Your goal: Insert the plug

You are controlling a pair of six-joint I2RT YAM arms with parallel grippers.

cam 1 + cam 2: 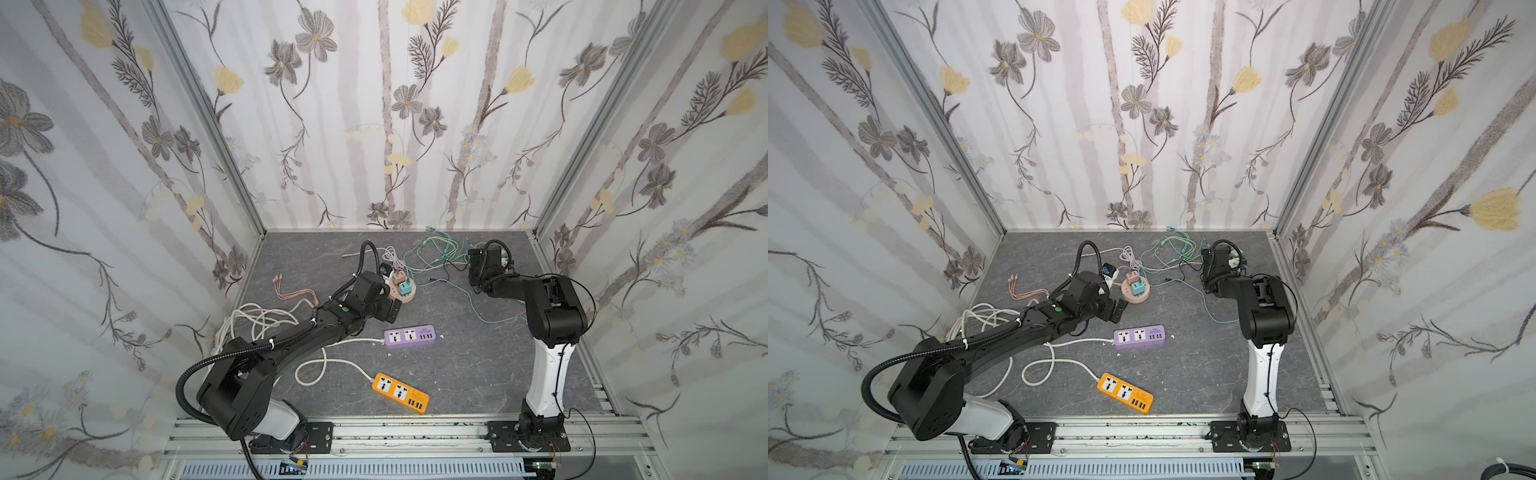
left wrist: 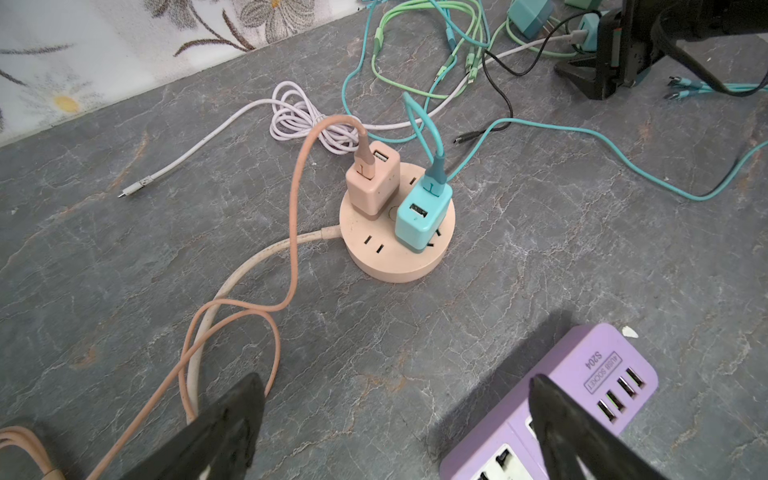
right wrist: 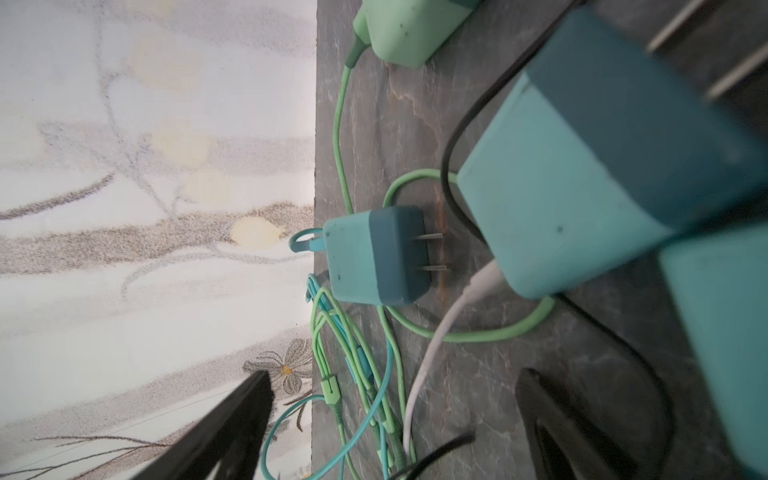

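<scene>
Several loose teal plugs lie at the back right by the wall. One teal plug (image 3: 376,257) rests on its side with its two prongs showing, and a bigger, blurred one (image 3: 582,187) is closer to the camera. My right gripper (image 3: 395,374) (image 1: 478,266) is low over them, open, with only green, teal, white and black cables (image 3: 357,374) between its fingers. A round pink socket (image 2: 395,270) (image 1: 405,296) carries a pink charger (image 2: 370,187) and a teal charger (image 2: 419,220). My left gripper (image 2: 395,378) (image 1: 386,309) hangs open and empty just in front of it.
A purple power strip (image 1: 409,336) (image 2: 582,374) lies under the left gripper's one finger. An orange strip (image 1: 400,392) sits near the front. White cords (image 1: 257,320) coil at the left, a green plug (image 3: 411,29) and tangled cables (image 1: 436,253) at the back.
</scene>
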